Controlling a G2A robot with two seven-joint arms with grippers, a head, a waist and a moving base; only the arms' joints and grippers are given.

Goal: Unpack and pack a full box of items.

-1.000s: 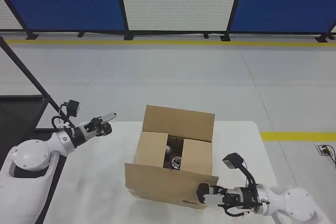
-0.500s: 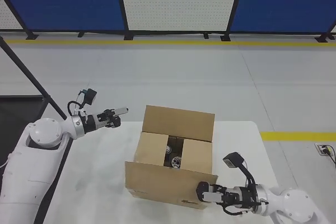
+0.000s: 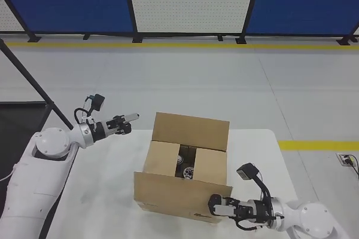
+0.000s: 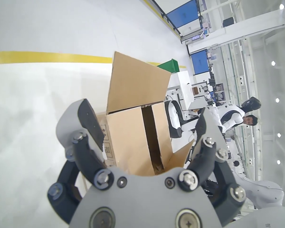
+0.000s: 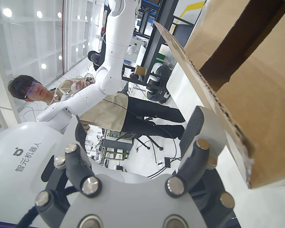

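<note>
Top view: cardboard box [image 3: 188, 161] on white worktop [image 3: 107, 191], flaps open, small items [image 3: 187, 172] visible inside. Left arm extended and raised to left of box. Left claw [image 3: 127, 123] points toward box, well apart from it, fingers spread, empty. Right arm low at near side. Right claw [image 3: 216, 206] at corner of near flap [image 3: 179, 197], fingers apart, gripping nothing, flap edge just beside one finger.
</note>
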